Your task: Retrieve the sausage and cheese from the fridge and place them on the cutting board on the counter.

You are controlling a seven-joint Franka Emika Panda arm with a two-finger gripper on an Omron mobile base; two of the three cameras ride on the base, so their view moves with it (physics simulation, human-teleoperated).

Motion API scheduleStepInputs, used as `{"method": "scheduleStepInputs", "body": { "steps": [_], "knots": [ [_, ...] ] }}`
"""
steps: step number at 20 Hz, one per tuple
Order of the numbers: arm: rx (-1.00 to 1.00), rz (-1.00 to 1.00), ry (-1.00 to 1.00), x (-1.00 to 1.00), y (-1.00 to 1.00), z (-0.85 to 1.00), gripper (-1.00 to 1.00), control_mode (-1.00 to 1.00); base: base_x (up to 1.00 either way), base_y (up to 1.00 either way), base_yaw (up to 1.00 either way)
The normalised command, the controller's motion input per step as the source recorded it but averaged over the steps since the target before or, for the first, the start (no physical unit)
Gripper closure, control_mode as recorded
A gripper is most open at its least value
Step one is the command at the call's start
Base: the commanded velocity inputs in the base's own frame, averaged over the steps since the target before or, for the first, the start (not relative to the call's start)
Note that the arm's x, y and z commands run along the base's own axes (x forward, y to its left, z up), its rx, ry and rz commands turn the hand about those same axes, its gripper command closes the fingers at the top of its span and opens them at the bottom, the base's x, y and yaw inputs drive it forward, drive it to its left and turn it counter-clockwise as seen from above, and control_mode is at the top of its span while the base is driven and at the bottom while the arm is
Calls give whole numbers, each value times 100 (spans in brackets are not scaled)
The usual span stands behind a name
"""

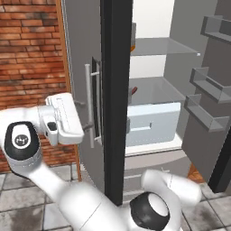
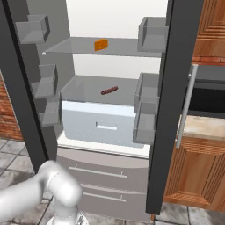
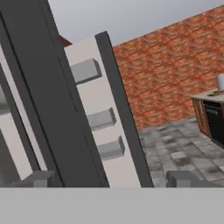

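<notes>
The sausage (image 2: 109, 90) lies flat on the lower glass shelf (image 2: 83, 90), long axis running left-low to right-high; the cheese (image 2: 101, 45) rests on the upper shelf (image 2: 70, 46). The gripper (image 3: 109, 179) stands fully open, holding nothing, beside the fridge (image 2: 167, 110) door edge.

A red-brown brick wall (image 1: 27, 49) is seen in the upper left of the left base view and again across the upper right of the hand view. The floor (image 3: 175, 148) is laid with grey, mottled stone tiles, shown at the lower right of the hand view and along the bottom of both base views. Orange-brown wooden cabinets (image 2: 193, 176) are seen at the right edge of the right base view, with a black built-in appliance (image 2: 210, 96) set above them.
</notes>
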Motion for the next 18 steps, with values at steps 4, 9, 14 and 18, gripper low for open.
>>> {"method": "scheduleStepInputs", "body": {
  "steps": [4,9,14,18],
  "knots": [
    [5,17,-6,-95,-85,0,-100,-100,0,0,0],
    [15,24,-9,-60,-98,0,-100,-100,0,0,0],
    [19,30,-6,-55,-97,0,-100,-100,0,0,0],
    [19,36,-4,-77,-89,0,-100,-100,0,0,0]
  ]
}}
